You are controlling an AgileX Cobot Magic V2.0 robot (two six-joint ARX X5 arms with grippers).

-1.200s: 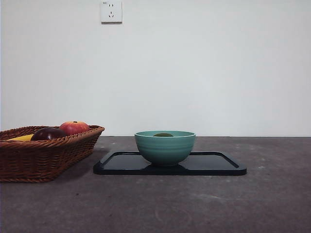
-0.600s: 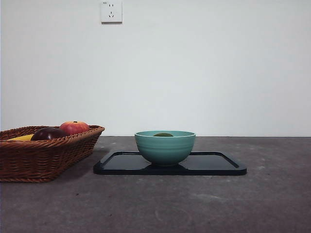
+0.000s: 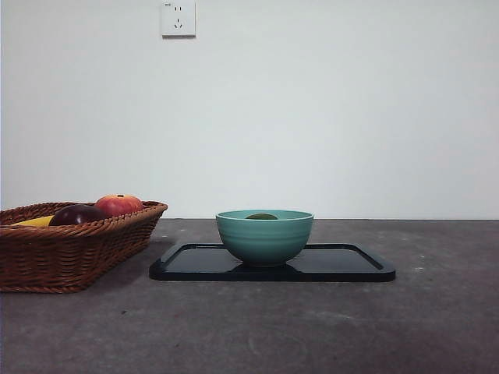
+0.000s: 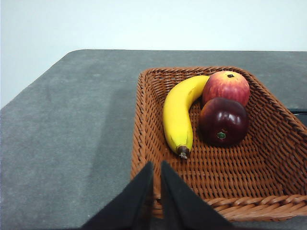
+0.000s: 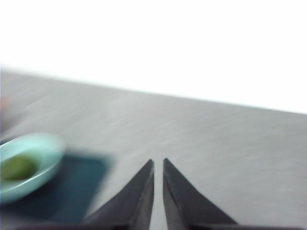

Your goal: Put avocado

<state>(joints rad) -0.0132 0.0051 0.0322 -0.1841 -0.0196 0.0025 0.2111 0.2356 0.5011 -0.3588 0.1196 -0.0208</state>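
The avocado (image 3: 262, 216) lies inside the teal bowl (image 3: 264, 237); only its dark green top shows over the rim in the front view. The right wrist view, blurred, shows the avocado (image 5: 17, 167) in the bowl (image 5: 29, 165) off to one side. My right gripper (image 5: 158, 165) is shut, empty, above bare table away from the bowl. My left gripper (image 4: 157, 167) is shut and empty, just outside the near rim of the wicker basket (image 4: 268, 158). Neither arm shows in the front view.
The bowl stands on a black tray (image 3: 343, 265) at mid table. The basket (image 3: 70, 249) at the left holds a banana (image 4: 180, 112), a red-orange apple (image 4: 226, 86) and a dark purple fruit (image 4: 223, 122). A wall socket (image 3: 178, 19) is high on the back wall.
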